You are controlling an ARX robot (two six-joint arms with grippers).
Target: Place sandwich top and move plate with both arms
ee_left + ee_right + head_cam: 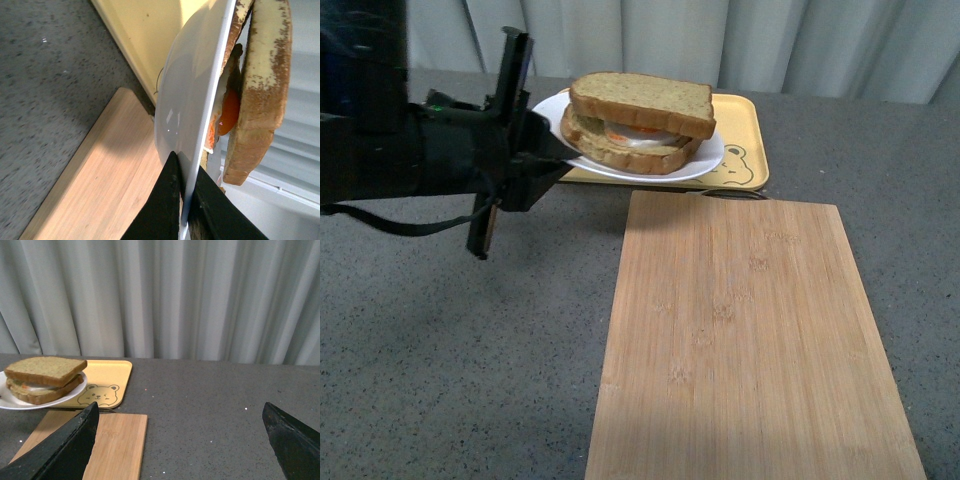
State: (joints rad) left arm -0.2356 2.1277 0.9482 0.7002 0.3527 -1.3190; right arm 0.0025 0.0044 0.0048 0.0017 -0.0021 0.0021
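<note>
The white plate (707, 160) hangs just above the yellow tray, carrying a full sandwich. The sandwich top (640, 100), a brown slice with a darker crust, lies on the egg and the lower slice. My left gripper (555, 150) is shut on the plate's left rim. In the left wrist view its black jaws (186, 185) pinch the plate's (185, 100) thin edge, with the sandwich top (265, 75) and orange yolk (230, 112) beyond. My right gripper (180, 440) stands open over bare table, well to the right of the plate (75, 389) and the sandwich top (45, 369), touching nothing.
A yellow tray (745, 130) with a bear drawing lies at the back under the plate. A large bamboo cutting board (750, 330) covers the table's middle and front right. Grey speckled tabletop (440, 350) spreads to the left. A pale curtain (200, 295) closes off the back.
</note>
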